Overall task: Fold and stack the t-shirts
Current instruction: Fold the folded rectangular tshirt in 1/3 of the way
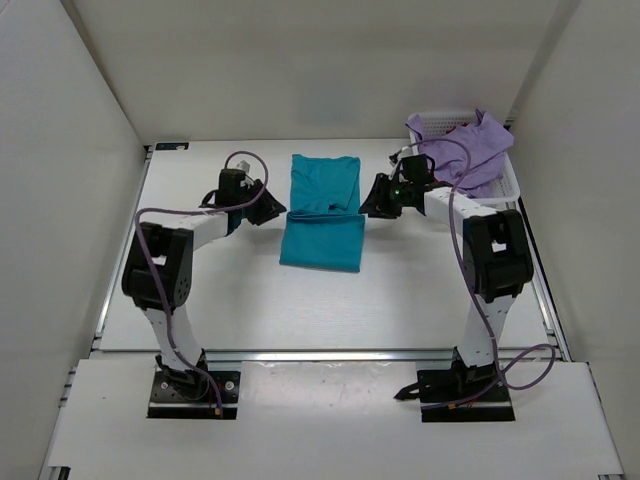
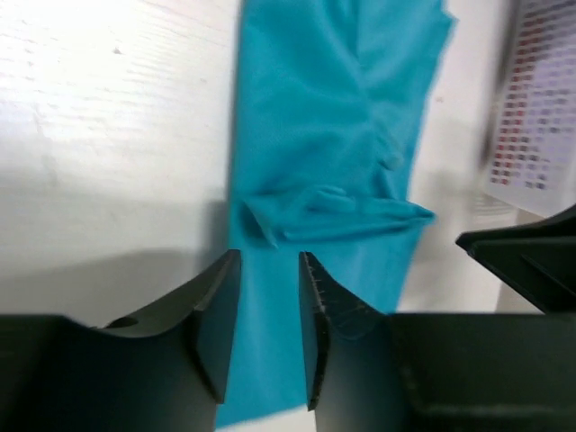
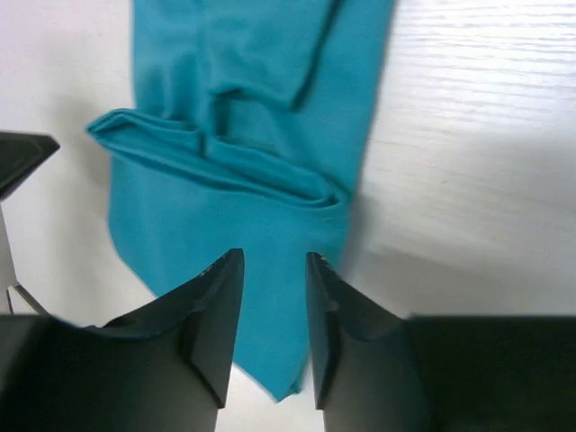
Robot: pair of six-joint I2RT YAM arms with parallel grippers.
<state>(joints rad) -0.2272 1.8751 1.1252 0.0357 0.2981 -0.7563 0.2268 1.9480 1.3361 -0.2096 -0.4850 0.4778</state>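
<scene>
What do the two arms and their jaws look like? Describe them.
Left arm and right arm: white links, bulky black joint housings, black base plates, a purple cable looping along each. Jaws are matte black, wedge-shaped, with ridged inner faces.

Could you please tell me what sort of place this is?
Probably a robotics lab test cell: two arms bolted to a white table, plain white walls around it, a teal t-shirt laid out.

White arms [image 1: 205, 229], black joints [image 1: 160, 268], purple cables [image 1: 461, 215]
</scene>
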